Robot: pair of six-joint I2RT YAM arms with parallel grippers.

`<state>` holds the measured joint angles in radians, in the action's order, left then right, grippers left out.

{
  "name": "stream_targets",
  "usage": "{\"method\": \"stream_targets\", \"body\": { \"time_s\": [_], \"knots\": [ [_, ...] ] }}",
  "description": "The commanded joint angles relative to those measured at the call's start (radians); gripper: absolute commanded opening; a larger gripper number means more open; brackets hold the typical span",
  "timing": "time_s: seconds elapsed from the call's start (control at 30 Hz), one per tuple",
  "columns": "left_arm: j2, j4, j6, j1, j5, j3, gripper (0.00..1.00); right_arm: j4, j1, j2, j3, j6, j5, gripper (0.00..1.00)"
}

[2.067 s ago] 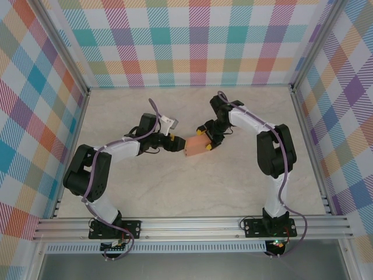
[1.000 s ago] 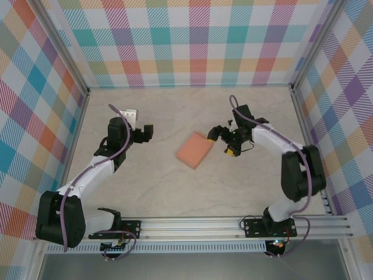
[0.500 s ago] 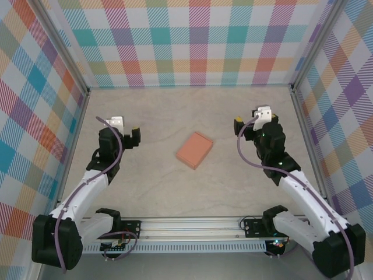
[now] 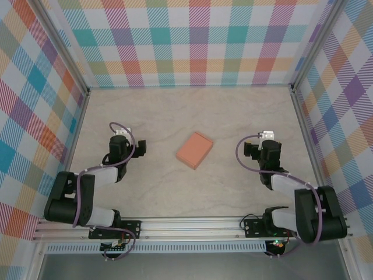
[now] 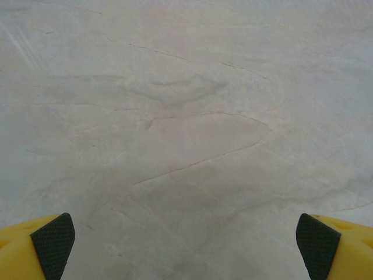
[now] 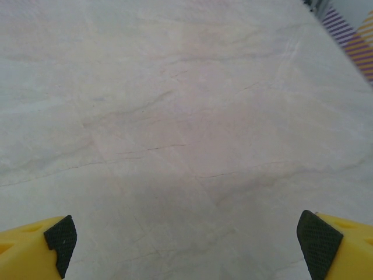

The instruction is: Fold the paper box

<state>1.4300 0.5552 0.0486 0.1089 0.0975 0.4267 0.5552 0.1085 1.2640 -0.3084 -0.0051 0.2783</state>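
The paper box (image 4: 194, 150) lies flat mid-counter (image 4: 233, 116), at 3 o'clock of the left fingers (image 4: 140, 149) and 9 o'clock of the right fingers (image 4: 250, 150), well apart. Wrist views show both pairs spread wide, empty.

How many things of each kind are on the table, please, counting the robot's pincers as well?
paper box: 1
pincers: 2 (left pincer, right pincer, both open)
Total: 3
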Motion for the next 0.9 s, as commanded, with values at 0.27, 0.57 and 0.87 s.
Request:
{"method": "stream_targets", "body": {
  "time_s": [0.27, 0.57, 0.87],
  "knots": [
    [0.139, 0.257, -0.003, -0.077, -0.162, -0.006, 1.0, 0.339, -0.143, 0.264, -0.062, 0.004, -0.458, 1.0],
    [0.141, 0.256, -0.003, -0.078, -0.162, -0.005, 1.0, 0.294, -0.144, 0.263, -0.085, 0.006, -0.448, 1.0],
    [0.142, 0.245, -0.015, -0.076, -0.119, 0.001, 1.0, 0.225, -0.107, 0.262, -0.118, 0.011, -0.317, 1.0]
  ]
}}
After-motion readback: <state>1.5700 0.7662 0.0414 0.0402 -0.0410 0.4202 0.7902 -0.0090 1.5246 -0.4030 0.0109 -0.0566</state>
